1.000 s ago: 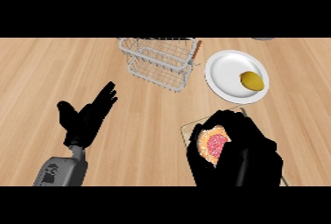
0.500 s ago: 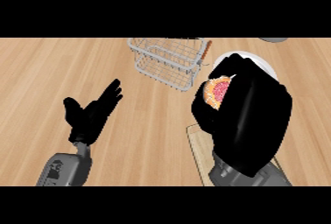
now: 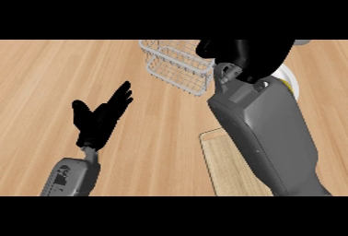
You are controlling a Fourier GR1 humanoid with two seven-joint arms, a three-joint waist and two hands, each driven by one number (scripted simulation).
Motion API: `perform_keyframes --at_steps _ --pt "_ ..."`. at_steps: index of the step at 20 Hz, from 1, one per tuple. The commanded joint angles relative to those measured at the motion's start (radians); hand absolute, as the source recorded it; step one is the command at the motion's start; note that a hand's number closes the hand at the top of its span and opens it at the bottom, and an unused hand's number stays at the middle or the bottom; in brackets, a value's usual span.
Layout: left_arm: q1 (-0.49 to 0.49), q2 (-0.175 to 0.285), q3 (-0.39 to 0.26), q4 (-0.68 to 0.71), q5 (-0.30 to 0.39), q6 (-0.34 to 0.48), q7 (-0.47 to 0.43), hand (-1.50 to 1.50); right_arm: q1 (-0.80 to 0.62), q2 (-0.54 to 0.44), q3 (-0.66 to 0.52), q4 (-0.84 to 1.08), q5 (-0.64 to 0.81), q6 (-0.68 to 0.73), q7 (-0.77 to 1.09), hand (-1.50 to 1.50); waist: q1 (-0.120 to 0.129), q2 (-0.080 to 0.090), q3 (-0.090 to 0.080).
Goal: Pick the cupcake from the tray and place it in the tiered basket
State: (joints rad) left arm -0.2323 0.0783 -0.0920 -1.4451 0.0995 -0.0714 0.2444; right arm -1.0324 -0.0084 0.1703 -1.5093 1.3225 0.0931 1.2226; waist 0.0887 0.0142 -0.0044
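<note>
left hand (image 3: 102,117) rests open, fingers up, over the table (image 3: 41,69), well left of the tiered basket (image 3: 175,64). right hand (image 3: 248,53) hangs at the basket's right end, beyond the tray (image 3: 221,161); cupcake not visible, probably hidden by it, cannot tell its grip. right hand is the nearer, so the drop looks like a short move left.

Left of the wire basket (image 3: 175,67), bare counter (image 3: 54,73) gives us a wide way in. Nearer us and leftward of the basket, our left hand (image 3: 102,119) rests with fingers spread, well apart from the wire. Our right hand (image 3: 248,51) and its forearm (image 3: 265,133) crowd the basket's right side, covering part of the plate (image 3: 293,79) and the tray (image 3: 221,161).
</note>
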Motion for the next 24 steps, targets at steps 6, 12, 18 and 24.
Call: perform_keyframes --at_steps 6,12,18,24 --pt "-0.045 -0.016 -0.010 0.005 -0.011 0.012 0.027 0.00 -0.239 0.008 -0.163 0.418 -0.069 -0.245 0.085 1.50 0.006 0.011 0.002" --pt "-0.036 -0.027 -0.023 0.000 -0.013 0.009 0.017 0.00 -0.202 0.008 -0.263 0.464 -0.160 -0.518 -0.020 1.50 0.036 0.025 0.004" --pt "-0.040 -0.001 -0.007 0.028 -0.003 -0.027 -0.022 0.00 -0.251 0.008 -0.305 0.657 -0.286 -0.713 -0.246 -1.50 0.051 0.033 0.003" --pt "-0.018 -0.010 -0.019 0.009 0.006 -0.037 -0.011 0.00 -0.355 0.008 -0.277 0.805 -0.277 -0.909 -0.327 -1.50 0.058 0.024 0.001"
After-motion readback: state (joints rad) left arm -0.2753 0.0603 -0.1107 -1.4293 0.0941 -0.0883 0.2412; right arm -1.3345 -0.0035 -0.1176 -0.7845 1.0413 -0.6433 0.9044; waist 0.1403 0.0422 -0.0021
